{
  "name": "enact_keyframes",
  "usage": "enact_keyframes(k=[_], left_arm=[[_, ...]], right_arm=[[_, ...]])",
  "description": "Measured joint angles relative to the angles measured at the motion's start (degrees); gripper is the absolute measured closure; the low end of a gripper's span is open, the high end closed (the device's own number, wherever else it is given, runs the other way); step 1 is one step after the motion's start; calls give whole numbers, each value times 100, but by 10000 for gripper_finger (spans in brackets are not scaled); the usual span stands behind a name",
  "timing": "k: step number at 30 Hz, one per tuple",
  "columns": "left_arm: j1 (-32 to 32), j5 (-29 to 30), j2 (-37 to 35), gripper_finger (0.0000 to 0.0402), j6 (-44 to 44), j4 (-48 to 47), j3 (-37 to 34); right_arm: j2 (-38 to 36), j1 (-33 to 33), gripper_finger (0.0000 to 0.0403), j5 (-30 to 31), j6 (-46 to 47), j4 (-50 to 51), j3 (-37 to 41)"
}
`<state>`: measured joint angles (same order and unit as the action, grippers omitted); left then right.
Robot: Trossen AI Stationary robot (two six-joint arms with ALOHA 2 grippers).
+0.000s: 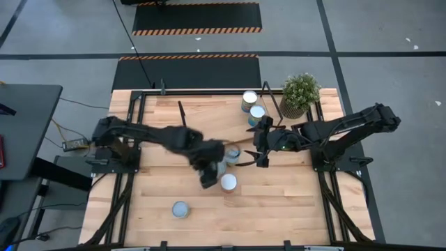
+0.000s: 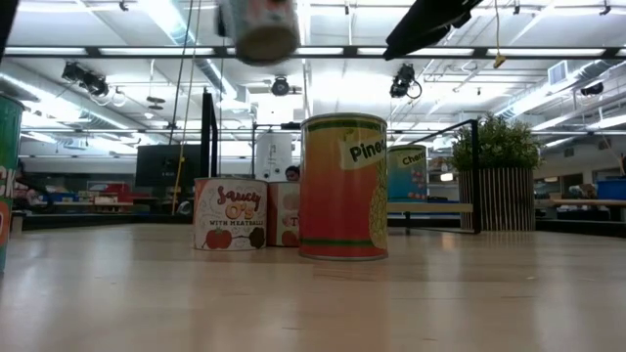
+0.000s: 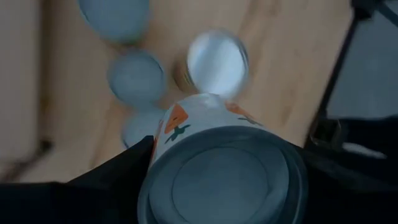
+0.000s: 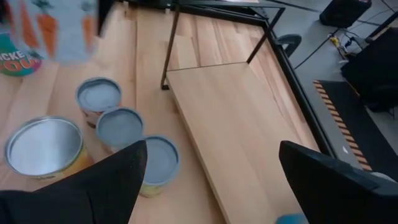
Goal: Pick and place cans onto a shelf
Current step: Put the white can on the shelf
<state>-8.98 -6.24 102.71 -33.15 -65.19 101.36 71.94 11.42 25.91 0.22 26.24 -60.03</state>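
My left gripper (image 1: pixel 209 173) is shut on a white can with a carrot label (image 3: pixel 205 118), above a cluster of standing cans (image 3: pixel 137 78) at the table's middle. In the low view the held can (image 2: pixel 259 29) is high above the tabletop. A tall pineapple can (image 2: pixel 342 186) and a Saucy O's can (image 2: pixel 230 213) stand on their bases. My right gripper (image 1: pixel 256 150) is just right of the cluster, open and empty (image 4: pixel 211 186). The shelf (image 4: pixel 242 130), a light board with thin black frame ends, lies beyond the cans in the right wrist view. My left gripper pinches the carrot can between its two fingers, on opposite sides of the can's wall (image 3: pixel 158 146) near its top end. The fingers come from above, pointing down. The can is lifted clear of the table and of the other cans, its round end (image 3: pixel 224 180) facing the wrist camera.
Two cans (image 1: pixel 249 100) (image 1: pixel 257 113) stand at the far right beside a potted plant (image 1: pixel 301 94). A white-topped can (image 1: pixel 228 183) stands just near of the left gripper and another (image 1: pixel 180 209) near the front edge. Black frame rails (image 1: pixel 327 181) border the table.
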Motion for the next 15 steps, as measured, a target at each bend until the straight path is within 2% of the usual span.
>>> enact_keyframes(k=[6, 15], left_arm=[[748, -5, 717, 106, 740, -158, 883], [1914, -4, 1292, 105, 1532, -53, 982]], right_arm=[[-171, -99, 31, 4, 368, 386, 0], [-580, -150, 31, 12, 1514, 1368, 0]])
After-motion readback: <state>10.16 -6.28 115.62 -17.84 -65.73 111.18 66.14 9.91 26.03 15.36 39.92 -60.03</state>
